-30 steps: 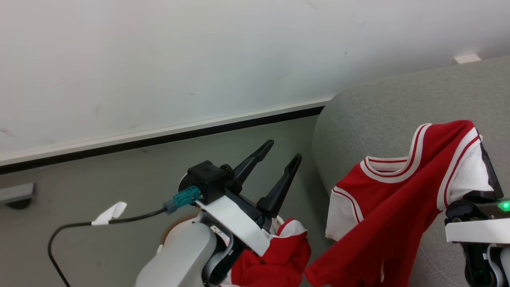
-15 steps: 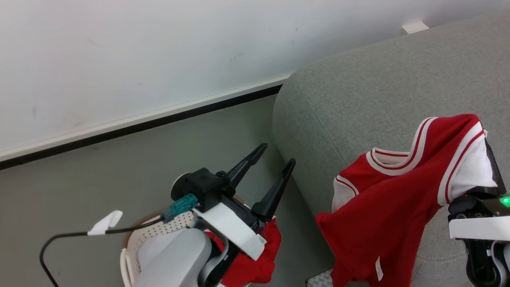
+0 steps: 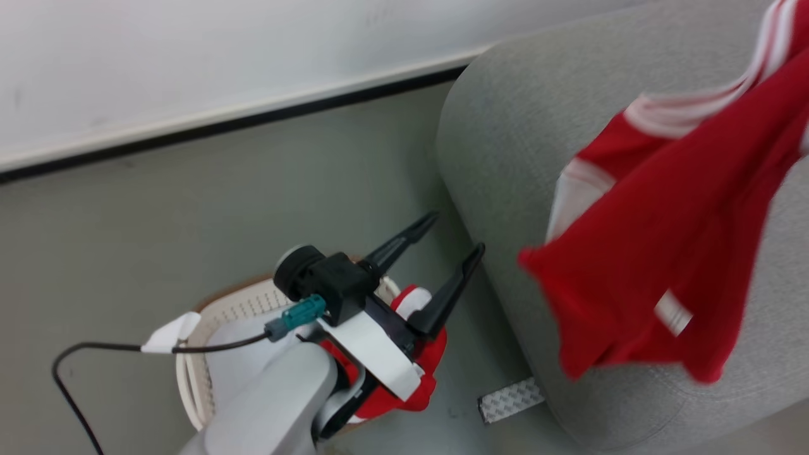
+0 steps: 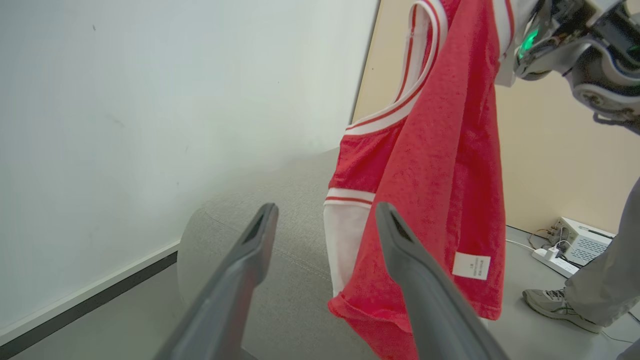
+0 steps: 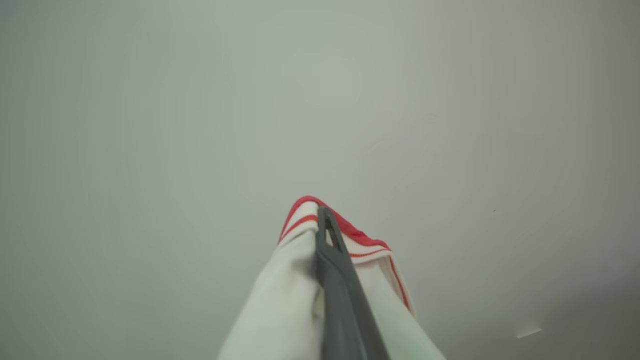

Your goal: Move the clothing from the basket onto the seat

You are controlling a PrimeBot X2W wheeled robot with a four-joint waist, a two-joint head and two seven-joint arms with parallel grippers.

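Note:
A red-and-white garment with a small white tag hangs in the air over the grey sofa. In the right wrist view my right gripper is shut on its striped edge, and the cloth hides one finger. The left wrist view shows the same garment dangling from the right gripper beyond my open left gripper. That left gripper hovers empty above the cream basket, where another red garment lies at the end nearest the sofa.
A white wall with a black baseboard runs behind the grey floor. A patterned strip lies on the floor at the sofa's foot. A person's shoe, a power strip and a white box sit beyond the sofa.
The head camera has shifted, showing more of the basket and floor. The hanging garment now reaches the frame's upper right and the right gripper has left the picture. The left gripper stays open.

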